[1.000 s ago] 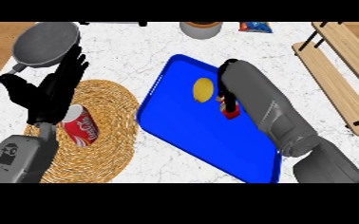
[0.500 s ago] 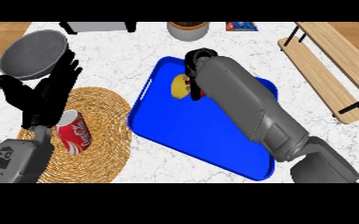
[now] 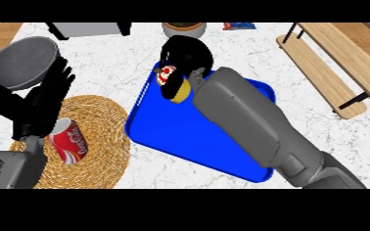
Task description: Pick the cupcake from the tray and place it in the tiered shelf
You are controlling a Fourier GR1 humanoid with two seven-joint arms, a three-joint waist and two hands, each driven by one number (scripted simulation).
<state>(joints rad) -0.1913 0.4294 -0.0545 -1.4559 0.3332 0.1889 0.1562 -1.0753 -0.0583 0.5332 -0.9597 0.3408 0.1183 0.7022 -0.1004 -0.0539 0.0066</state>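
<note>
The cupcake (image 3: 174, 84), with a white and red top, lies tilted on its side in my right hand (image 3: 191, 55). The black fingers curl round it from above and behind, over the far corner of the blue tray (image 3: 182, 139). My grey right forearm crosses the tray from the lower right and hides much of it. The wooden tiered shelf (image 3: 331, 64) stands at the right edge, well apart from the hand. At the left my left hand (image 3: 42, 100) stays open, fingers up, holding nothing.
A red soda can (image 3: 69, 140) lies on a round woven mat (image 3: 98, 142) beside the left hand. A grey round pan (image 3: 27, 67) sits at the far left. At the back are a grey box (image 3: 86, 29), a bowl (image 3: 184, 28) and a small packet (image 3: 239, 26).
My right hand has closed round the cupcake and tipped it on its side near the tray's far corner. The whole view has shifted. The left hand stays open.
</note>
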